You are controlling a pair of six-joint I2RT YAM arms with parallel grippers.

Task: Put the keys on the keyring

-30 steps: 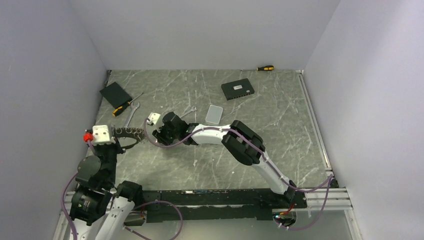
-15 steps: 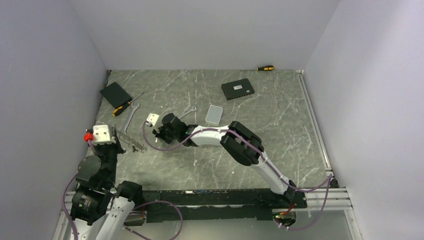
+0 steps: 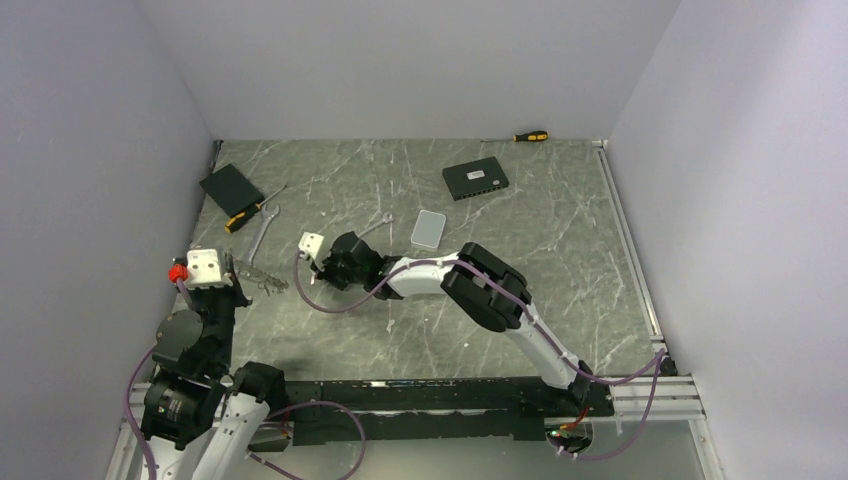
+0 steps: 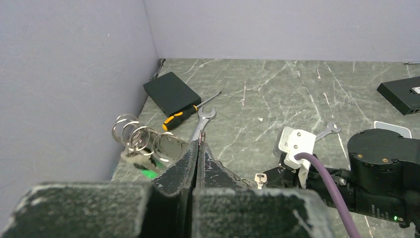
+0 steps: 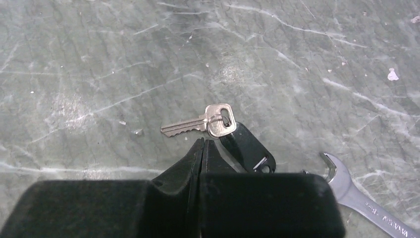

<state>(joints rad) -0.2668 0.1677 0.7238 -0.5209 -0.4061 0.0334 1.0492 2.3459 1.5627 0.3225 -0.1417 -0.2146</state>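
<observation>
One thin, stiff, likely slippery key lies flat just beyond my clenched right tool, best pinched by its head, while my left tool clamps the wiry keyring.

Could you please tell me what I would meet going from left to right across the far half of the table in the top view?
Black box → small wrench → grey case → black switch → far screwdriver

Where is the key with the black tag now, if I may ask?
Right wrist view: the key lies on the table ahead of the shut right gripper, with a wrench to its right.
</observation>
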